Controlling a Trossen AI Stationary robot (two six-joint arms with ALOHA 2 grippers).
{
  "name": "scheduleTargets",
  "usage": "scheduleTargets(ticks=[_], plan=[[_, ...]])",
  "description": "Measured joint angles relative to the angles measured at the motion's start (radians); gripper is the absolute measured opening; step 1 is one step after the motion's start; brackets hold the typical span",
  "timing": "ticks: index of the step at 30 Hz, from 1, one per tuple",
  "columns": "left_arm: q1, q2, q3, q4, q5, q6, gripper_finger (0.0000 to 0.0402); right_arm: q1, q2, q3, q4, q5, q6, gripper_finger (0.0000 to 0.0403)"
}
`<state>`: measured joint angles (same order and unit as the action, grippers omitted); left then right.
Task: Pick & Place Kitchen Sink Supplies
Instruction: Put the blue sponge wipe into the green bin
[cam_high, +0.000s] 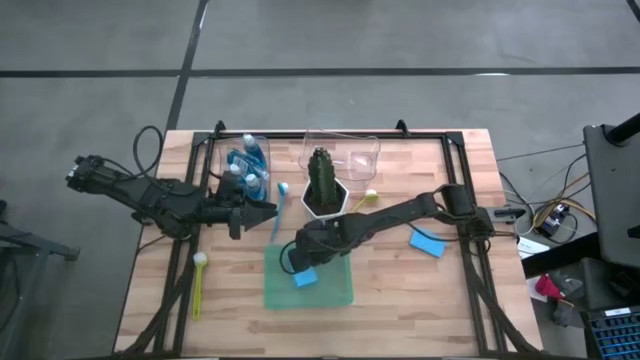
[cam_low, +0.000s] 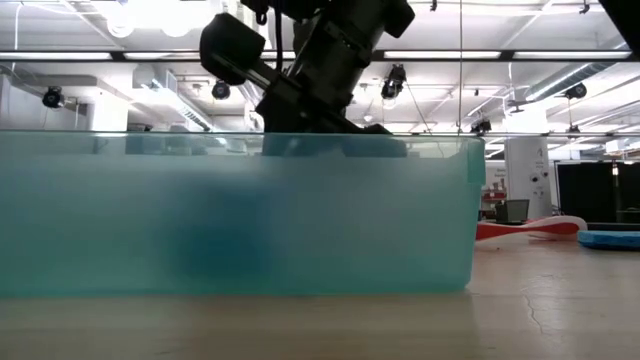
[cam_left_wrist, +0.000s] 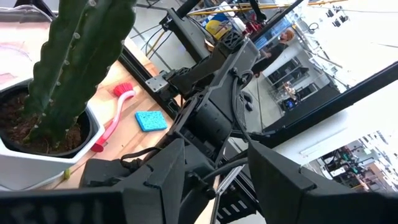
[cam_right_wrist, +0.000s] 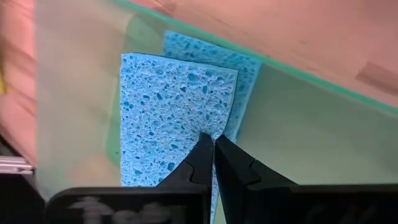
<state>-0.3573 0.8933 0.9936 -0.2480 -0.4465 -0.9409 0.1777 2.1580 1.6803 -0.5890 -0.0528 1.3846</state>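
Observation:
A flat light-blue sponge (cam_right_wrist: 168, 106) hangs over the translucent green bin (cam_high: 335, 290) at the table's near middle, with my right gripper (cam_right_wrist: 212, 146) shut on it. In the high view that gripper (cam_high: 299, 260) reaches in from the right, slanting down. My left gripper (cam_high: 252, 212) stands open and level at the left, with nothing between its fingers. Small bottles of blue soap (cam_high: 248, 160) stand in a clear bin at the far left. A second sponge (cam_high: 427, 241) lies flat on the wood to the right. A blue brush (cam_high: 279, 210) and a yellow brush (cam_high: 199, 285) lie on the table. My right gripper pinches the sponge at the edge nearest the fingers (cam_right_wrist: 202, 127), between its two fingertips. The fingers slant down from the table's right side. The sponge's broad face shows beyond the fingertips, over the green bin. I cannot tell whether its far end rests on the bin's floor.
A cactus in a white pot (cam_high: 322, 188) stands behind the green bin, with an empty clear bin (cam_high: 345, 152) beyond it. A pink brush (cam_left_wrist: 115, 115) lies right of the pot. The bin's green wall (cam_low: 240, 210) fills most of the low view.

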Motion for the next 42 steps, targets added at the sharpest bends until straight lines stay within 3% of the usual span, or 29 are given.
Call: scheduleTargets(ticks=[11,19,29,38,42], plan=[[0.000,0.000,0.000,0.001,0.000,0.000,0.0167,-0.004,0.001,-0.003,0.002,0.000,0.002,0.0014],[0.000,0.000,0.000,0.000,0.000,0.000,0.0167,-0.004,-0.005,-0.003,0.003,-0.033,-0.019,0.0086],[0.000,0.000,0.000,-0.003,0.000,0.012,0.0167,0.014,-0.132,-0.003,-0.015,-0.072,-0.241,0.0146],[0.000,0.000,0.000,-0.001,0.003,0.018,0.0167,0.087,-0.238,-0.003,-0.235,-0.042,-0.446,0.0141],[0.000,0.000,0.000,0.000,0.003,0.023,0.0167,0.145,-0.266,-0.003,-0.436,0.059,-0.534,0.0131]])
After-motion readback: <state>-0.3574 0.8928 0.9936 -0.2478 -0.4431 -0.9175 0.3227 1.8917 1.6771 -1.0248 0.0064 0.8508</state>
